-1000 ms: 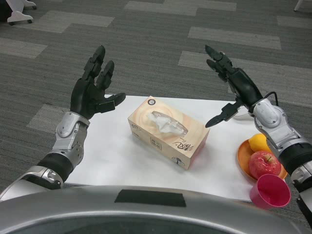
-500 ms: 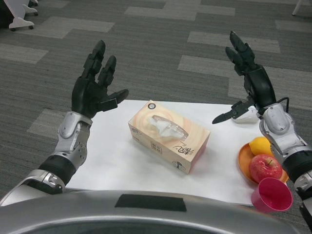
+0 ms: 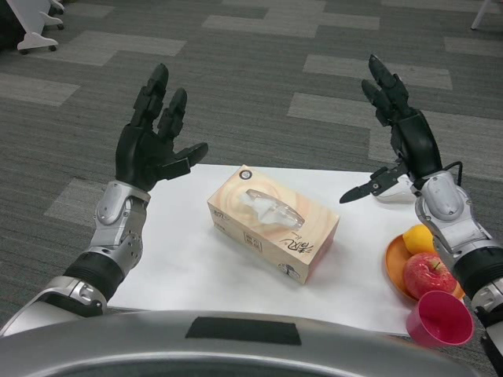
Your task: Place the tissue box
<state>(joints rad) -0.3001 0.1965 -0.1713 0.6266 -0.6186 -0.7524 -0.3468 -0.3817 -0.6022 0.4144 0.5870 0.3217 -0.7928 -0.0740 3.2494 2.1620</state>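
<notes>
1. Left hand raised over table's left edge, fingers spread, empty.
2. Tissue box: cardboard, tan, script unreadable, lying mid-table between hands, untouched.
3. Right hand raised, fingers apart, empty.
4. Orange plate with fruit, pink cup, far right.

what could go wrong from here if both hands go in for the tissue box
The tissue box lies skewed on the table, so the open left hand and right hand may meet corners and twist it. The right arm coming down could also clip the pink cup or the plate holding an apple.
</notes>
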